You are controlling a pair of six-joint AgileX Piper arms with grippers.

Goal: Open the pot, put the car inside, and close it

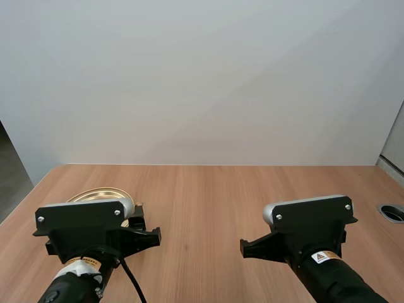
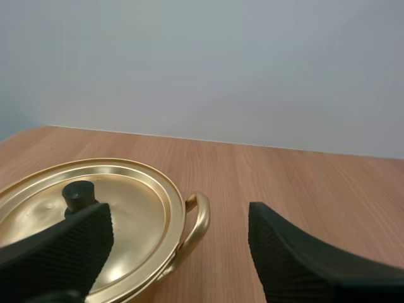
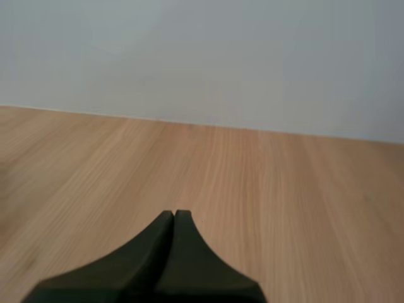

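The round golden metal pot (image 2: 198,222) is lidded: move your open-fingered left gripper (image 2: 180,214) onto its black knob (image 2: 79,194); your right gripper (image 3: 173,218) is closed, empty.

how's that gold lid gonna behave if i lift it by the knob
The lid looks like thin polished metal, so probably stiff and light. Its small black knob offers little to pinch, so the lid may swing or slip.

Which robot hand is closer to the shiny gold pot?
Left. The left gripper is right at the pot, open fingers by its lid. The right gripper is off to the side over the table, fingers shut.
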